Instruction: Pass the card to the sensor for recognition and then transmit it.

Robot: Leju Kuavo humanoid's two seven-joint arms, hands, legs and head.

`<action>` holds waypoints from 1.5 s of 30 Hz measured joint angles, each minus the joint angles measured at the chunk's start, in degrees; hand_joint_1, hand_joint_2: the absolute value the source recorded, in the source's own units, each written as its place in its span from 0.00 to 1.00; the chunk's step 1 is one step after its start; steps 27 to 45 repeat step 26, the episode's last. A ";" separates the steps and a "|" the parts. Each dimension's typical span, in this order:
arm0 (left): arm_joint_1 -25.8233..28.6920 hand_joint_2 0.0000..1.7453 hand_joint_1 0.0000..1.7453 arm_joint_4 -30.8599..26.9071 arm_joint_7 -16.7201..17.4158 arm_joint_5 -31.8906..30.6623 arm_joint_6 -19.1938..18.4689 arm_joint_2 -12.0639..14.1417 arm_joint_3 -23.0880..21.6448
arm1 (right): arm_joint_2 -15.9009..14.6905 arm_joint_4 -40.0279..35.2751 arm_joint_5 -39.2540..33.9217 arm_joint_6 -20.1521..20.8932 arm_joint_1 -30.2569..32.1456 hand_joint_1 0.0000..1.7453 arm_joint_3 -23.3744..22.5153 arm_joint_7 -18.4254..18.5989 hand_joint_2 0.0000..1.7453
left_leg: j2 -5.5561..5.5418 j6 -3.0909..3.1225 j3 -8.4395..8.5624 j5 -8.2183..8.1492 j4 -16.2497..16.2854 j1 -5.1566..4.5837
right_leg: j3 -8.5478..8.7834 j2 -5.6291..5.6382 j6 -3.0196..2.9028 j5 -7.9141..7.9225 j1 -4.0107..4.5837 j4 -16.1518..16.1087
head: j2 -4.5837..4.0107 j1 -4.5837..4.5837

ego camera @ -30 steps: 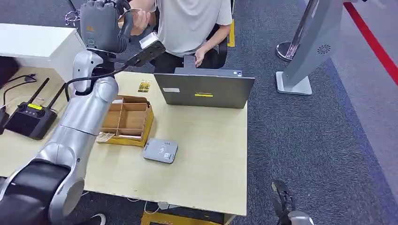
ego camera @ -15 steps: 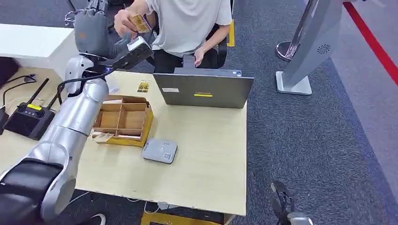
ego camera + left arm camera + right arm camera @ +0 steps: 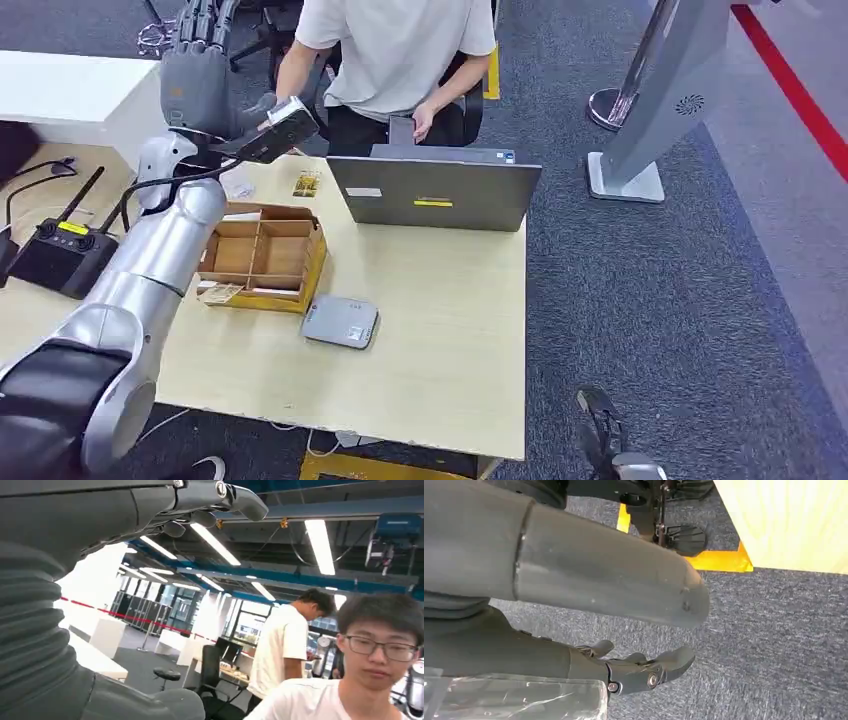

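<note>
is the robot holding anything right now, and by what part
Nothing is held: the left hand is raised with fingers extended and empty, and the right hand hangs empty over the carpet.

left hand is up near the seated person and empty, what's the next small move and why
Probably lower the left hand toward the brown cardboard divider box: its fingers are spread around nothing, so the handover looks done, and a card lies in that box.

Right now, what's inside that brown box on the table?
The brown box has open cardboard compartments, and those in view look mostly empty, with a flat card at the near-left corner. The robot's left arm covers its far-left corner, so that part stays hidden.
</note>
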 joint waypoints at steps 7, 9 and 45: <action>0.02 1.00 0.00 2.71 -1.49 2.03 0.07 4.79 2.82 | -0.20 -0.02 -0.77 0.04 0.25 0.00 -0.09 -0.79 0.00 | 0.27 -0.07 0.04 -0.04 -0.04 0.01 | -0.04 0.29 -0.02 0.01 0.01 0.07 | 0.00 0.02; 0.06 1.00 0.00 4.53 -3.81 3.08 0.22 7.57 4.59 | -0.33 -0.02 -0.76 0.18 0.73 0.00 -0.17 -1.25 0.00 | 0.40 -0.10 0.09 -0.07 -0.04 0.02 | -0.13 0.43 -0.06 0.02 0.01 0.07 | 0.00 0.00; 10.36 1.00 0.00 11.97 -15.52 22.32 -3.64 24.06 24.94 | -4.32 -0.07 -1.31 2.53 3.16 0.00 -0.87 -4.28 0.00 | 0.65 -0.34 0.06 -0.24 -0.07 0.13 | -0.22 0.70 -0.27 -0.15 0.05 0.12 | 0.00 0.04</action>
